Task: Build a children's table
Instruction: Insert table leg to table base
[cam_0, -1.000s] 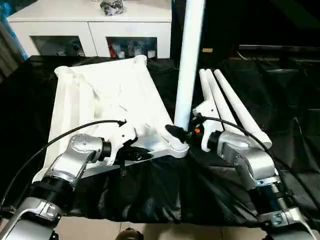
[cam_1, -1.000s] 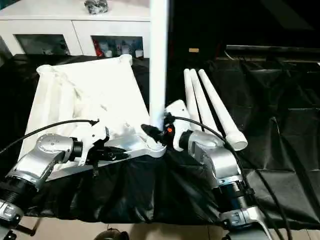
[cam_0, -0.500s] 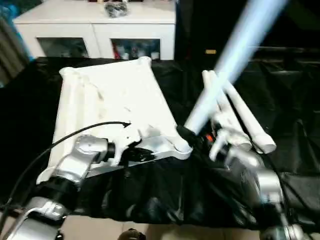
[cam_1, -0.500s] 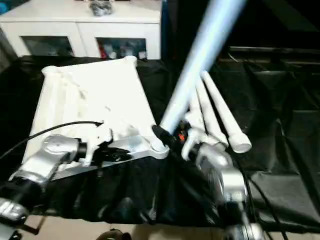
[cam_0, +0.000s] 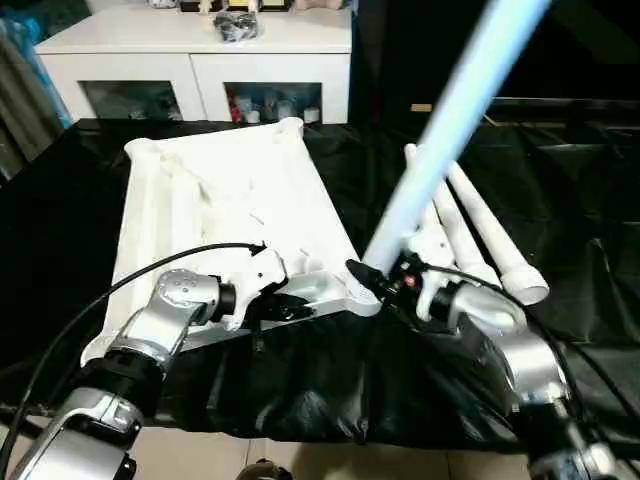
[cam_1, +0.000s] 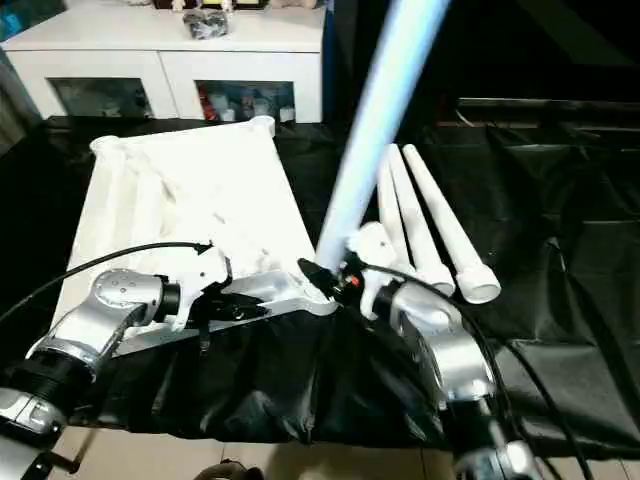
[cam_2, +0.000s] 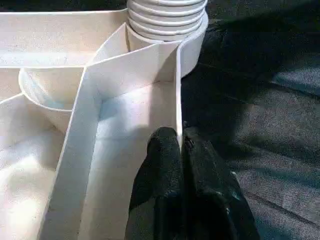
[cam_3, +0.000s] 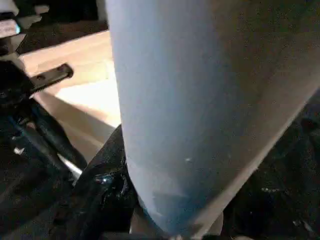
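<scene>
Tabletop lies upside down on black-draped surface, ribbed underside up, near edge toward robot. One tube leg has its lower end at near right corner socket and leans away to the right, top end out of frame. Whether it's seated in the socket can't be told, since the joint is blocked by the claw. Three more legs lie side by side on the cloth just right of the top.

R claw is clamped on the tilted leg's base, black fingers at its sides. L claw pinches the thin upright rim wall of the top near that corner, fingers pressed together on it, w/ the ribbed socket collar just ahead.

White glass-door cabinet stands behind the surface.
</scene>
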